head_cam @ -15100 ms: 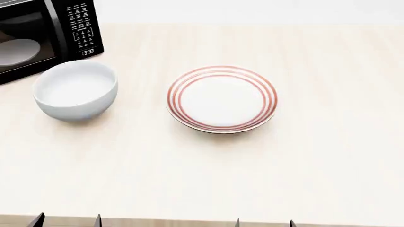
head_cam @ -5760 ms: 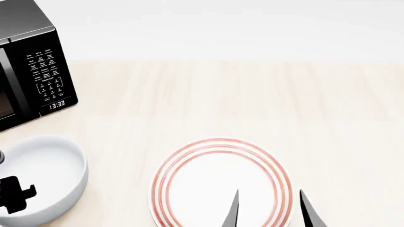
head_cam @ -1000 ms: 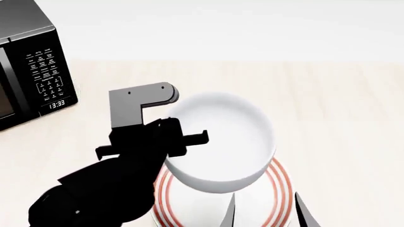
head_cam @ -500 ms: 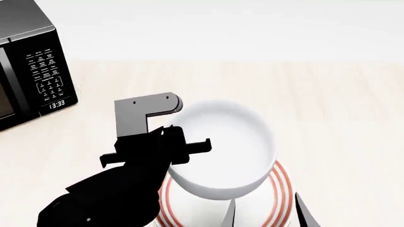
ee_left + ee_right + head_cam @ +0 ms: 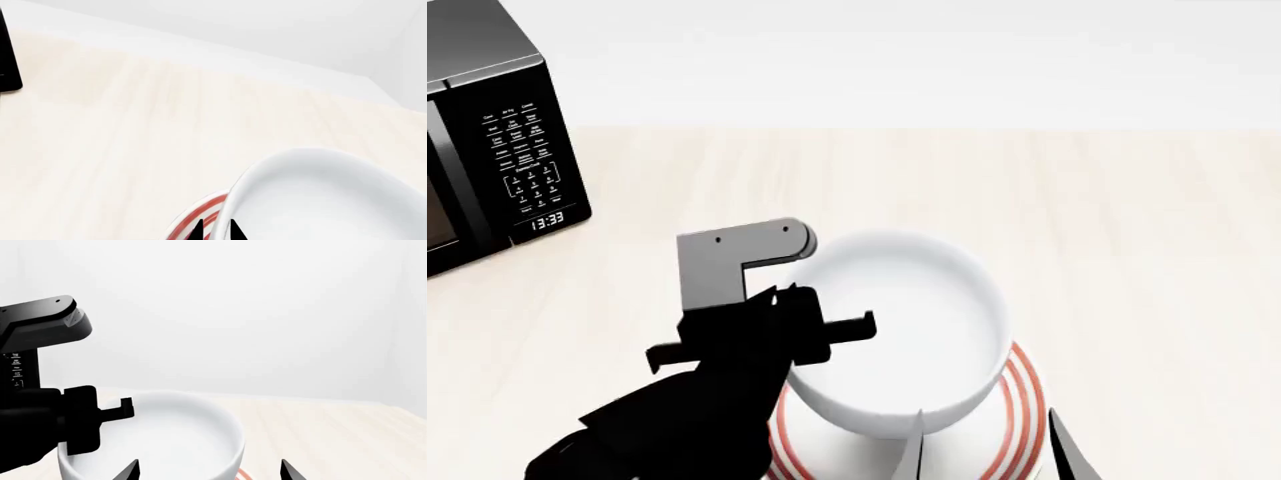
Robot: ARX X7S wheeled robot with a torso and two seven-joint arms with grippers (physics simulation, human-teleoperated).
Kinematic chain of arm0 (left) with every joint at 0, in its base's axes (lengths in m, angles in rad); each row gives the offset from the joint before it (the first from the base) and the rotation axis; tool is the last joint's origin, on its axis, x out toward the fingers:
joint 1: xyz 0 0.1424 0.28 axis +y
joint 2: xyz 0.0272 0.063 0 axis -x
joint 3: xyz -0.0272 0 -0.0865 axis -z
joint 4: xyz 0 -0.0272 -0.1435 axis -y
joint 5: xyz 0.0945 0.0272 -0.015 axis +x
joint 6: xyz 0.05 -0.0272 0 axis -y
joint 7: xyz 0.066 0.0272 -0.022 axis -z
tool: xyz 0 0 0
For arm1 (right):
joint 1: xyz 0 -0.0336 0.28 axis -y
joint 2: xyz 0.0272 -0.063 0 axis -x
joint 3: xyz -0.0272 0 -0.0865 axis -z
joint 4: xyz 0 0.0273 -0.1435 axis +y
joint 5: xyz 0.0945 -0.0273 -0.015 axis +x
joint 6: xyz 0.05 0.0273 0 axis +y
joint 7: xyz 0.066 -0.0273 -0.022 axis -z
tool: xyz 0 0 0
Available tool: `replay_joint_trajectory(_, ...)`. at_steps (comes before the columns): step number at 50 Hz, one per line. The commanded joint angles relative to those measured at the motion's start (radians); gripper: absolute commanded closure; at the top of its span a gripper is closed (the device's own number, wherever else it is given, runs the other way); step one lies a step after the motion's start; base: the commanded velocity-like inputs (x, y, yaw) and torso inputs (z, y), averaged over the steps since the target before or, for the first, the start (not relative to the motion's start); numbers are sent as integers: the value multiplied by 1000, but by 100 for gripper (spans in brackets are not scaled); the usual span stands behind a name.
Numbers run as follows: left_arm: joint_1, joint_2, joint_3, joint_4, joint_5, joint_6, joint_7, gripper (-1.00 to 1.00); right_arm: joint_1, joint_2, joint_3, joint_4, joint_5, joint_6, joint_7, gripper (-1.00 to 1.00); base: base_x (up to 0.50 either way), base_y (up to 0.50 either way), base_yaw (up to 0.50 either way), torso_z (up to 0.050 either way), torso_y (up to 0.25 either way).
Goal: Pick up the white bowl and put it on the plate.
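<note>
The left gripper (image 5: 807, 330) clamped the bowl's (image 5: 894, 330) rim, holding it over the plate (image 5: 1014, 420); the right gripper (image 5: 988, 445) stood open beside it.

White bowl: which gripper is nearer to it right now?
Left. The left gripper is clamped on the white bowl at its rim, above the plate. The right gripper sits open just beside the bowl, not touching it.
</note>
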Motion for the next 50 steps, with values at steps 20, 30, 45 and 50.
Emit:
replay_joint_trajectory(20,-51,27,254,-144,-194,225,62,100,-1,-15,17,0,-20,-7,-10,-100,0,0,0,0,1)
replay_joint_trajectory(30,-83,28,429,-186,-337,329,79,100,-1,-13,16,-1,-17,-8,-9,-100,0,0,0,0,0)
replay_joint_trajectory(45,-119,28,562,-170,-454,404,82,100,2,-9,18,-5,-11,-7,-5,-100,0,0,0,1,1)
replay_joint_trajectory(50,-116,29,583,-170,-475,423,91,100,2,-9,17,-3,-10,-8,-5,-100,0,0,0,0,2)
